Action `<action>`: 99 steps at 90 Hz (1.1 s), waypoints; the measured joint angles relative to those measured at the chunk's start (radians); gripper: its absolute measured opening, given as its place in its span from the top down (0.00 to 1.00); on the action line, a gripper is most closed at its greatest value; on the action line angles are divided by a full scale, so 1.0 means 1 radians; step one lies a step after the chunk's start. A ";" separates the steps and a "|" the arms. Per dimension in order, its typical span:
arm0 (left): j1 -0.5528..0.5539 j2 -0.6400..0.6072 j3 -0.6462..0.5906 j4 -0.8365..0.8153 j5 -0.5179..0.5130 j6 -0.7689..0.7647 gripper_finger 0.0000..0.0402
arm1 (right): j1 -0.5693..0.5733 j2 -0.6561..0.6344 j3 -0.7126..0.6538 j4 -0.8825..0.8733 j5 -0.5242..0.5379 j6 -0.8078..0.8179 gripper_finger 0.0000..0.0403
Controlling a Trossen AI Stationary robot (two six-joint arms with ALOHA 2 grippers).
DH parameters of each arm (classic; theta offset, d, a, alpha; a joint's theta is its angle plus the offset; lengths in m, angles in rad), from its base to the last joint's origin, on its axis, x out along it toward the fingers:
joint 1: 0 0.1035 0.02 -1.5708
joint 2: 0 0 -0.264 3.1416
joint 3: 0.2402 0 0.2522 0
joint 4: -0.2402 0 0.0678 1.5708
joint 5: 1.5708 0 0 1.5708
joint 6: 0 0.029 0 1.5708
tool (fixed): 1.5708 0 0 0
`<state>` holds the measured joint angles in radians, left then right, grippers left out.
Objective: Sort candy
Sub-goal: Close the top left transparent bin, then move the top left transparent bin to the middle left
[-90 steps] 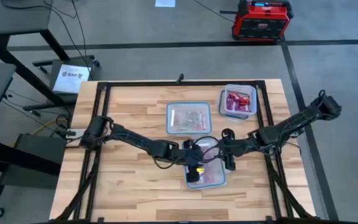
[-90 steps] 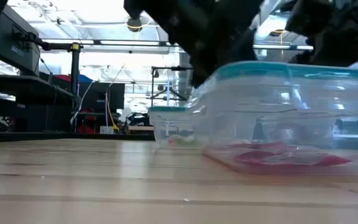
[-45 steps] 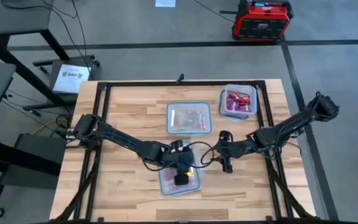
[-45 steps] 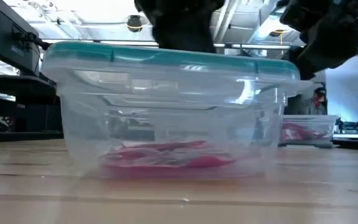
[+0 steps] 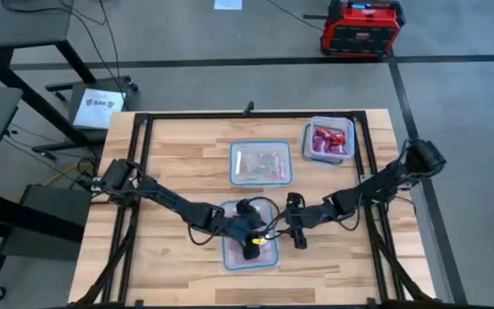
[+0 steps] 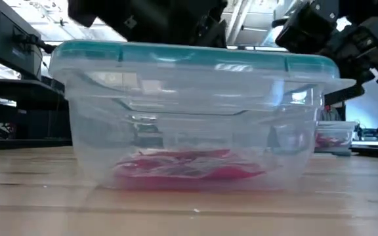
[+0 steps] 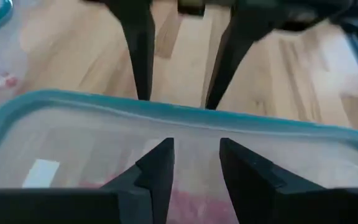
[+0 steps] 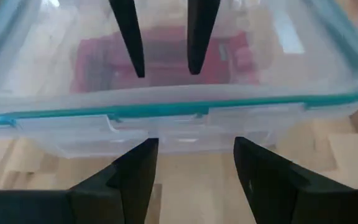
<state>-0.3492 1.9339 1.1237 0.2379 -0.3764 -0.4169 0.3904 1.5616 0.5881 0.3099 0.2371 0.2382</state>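
Many flat red candy packets

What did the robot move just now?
The front container with pink candy slid left across the table, then stopped. The left gripper stays over it; the right gripper followed to its right rim. The two back containers stayed put.

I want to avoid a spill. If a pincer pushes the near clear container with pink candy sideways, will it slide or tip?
The near container would probably slide, not tip: it looks wide, low and flat-bottomed on smooth wood. It seems light, since only a thin layer of pink candy lies inside. The thin clear walls may flex under the right pincer or the left pincer.
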 joint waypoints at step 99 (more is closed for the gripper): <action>0.012 -0.191 0.051 -0.341 0.076 -0.096 0.71 | -0.049 -0.303 0.083 -0.559 0.037 -0.082 0.50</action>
<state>-0.3377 1.7427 1.1744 -0.1027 -0.3006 -0.5129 0.3416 1.2590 0.6708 -0.2491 0.2737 0.1566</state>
